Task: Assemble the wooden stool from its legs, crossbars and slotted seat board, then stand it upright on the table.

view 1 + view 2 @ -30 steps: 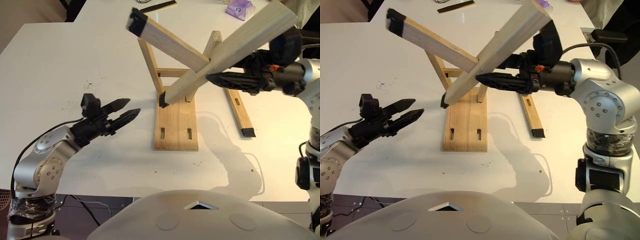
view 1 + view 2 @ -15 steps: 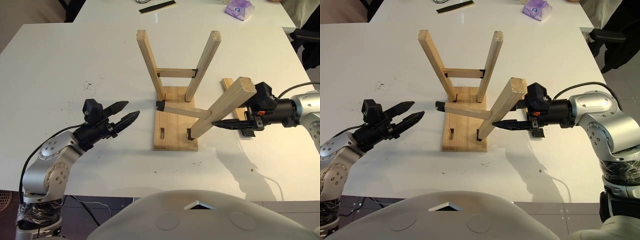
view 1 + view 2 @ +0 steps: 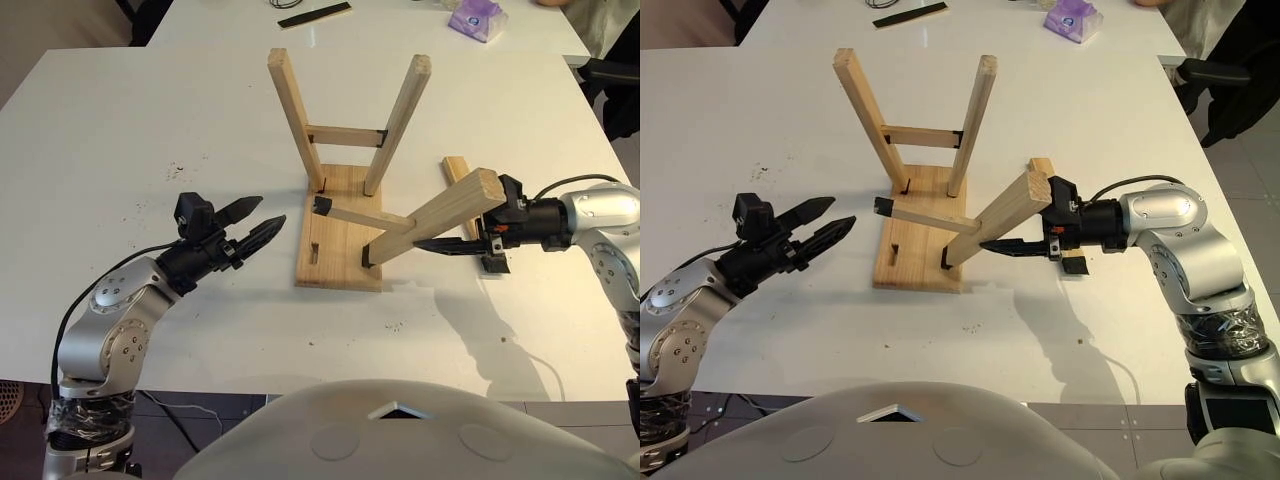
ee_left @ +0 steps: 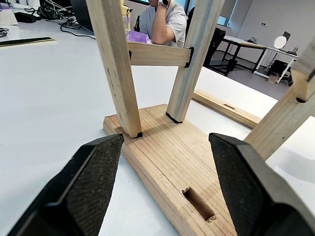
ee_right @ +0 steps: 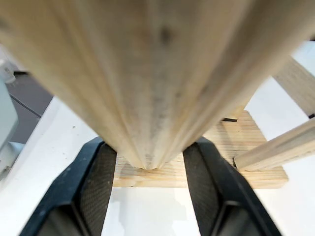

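The slotted seat board (image 3: 335, 272) lies flat mid-table. Two legs (image 3: 295, 115) joined by a crossbar (image 3: 346, 136) stand upright in its far end. My right gripper (image 3: 425, 236) is shut on a second leg (image 3: 442, 210), which leans to the right with its foot at the board's near right slot. That leg's crossbar (image 3: 358, 216) juts left over the board with a free black-tipped end. In the right wrist view the fingers (image 5: 93, 191) clamp both sides of this leg (image 5: 147, 73). My left gripper (image 3: 256, 220) hovers open just left of the board (image 4: 162, 157), holding nothing.
A loose slotted wooden piece (image 3: 461, 180) with a black end lies on the table right of the board, under my right arm. A black strip (image 3: 315, 14) and a purple packet (image 3: 476, 18) sit at the far edge. The white table (image 3: 120, 120) has bare room at the left.
My right gripper has brought the leg with its crossbar down from high over the stool to the board's near end. The left gripper has edged closer to the board.
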Robot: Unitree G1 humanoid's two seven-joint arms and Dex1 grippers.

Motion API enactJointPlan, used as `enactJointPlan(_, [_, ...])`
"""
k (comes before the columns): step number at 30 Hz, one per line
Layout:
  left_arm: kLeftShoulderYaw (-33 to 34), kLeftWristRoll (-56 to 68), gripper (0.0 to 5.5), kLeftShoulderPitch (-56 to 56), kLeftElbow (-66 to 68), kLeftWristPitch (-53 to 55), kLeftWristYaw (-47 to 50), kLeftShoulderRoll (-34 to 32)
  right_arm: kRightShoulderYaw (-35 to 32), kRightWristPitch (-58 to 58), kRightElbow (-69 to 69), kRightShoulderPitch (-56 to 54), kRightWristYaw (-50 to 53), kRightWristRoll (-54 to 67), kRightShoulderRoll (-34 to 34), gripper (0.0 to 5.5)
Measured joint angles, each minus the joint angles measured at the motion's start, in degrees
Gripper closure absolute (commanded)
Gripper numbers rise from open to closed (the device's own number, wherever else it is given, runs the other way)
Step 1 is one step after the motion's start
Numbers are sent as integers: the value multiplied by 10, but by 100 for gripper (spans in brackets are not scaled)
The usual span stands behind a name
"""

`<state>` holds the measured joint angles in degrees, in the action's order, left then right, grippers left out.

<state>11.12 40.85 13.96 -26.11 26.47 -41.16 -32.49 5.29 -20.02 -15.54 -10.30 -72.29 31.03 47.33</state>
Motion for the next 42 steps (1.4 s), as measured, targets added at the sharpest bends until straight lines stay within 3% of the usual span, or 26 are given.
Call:
enactJointPlan(10, [-39,-47,231,9,13,-16,-3,9,32,8,34,-54,3,-27,-2,347])
enactJointPlan(20, [-46,-64,231,12,18,-30,-2,19,76,37,68,-118,-99,-46,50,347])
enactJointPlan(30, [-64,-86,231,10,37,-41,-1,37,166,58,176,-223,-154,-99,1,347])
enactJointPlan(37, [-68,-92,231,1,48,-47,-3,37,160,64,152,-188,-129,-101,1,347])
enactJointPlan(38, [-68,-92,231,1,50,-47,-3,37,157,64,149,-183,-126,-100,1,310])
enactJointPlan(42, [-63,-95,231,-1,70,-48,6,41,171,36,163,-152,-104,-126,-20,253])
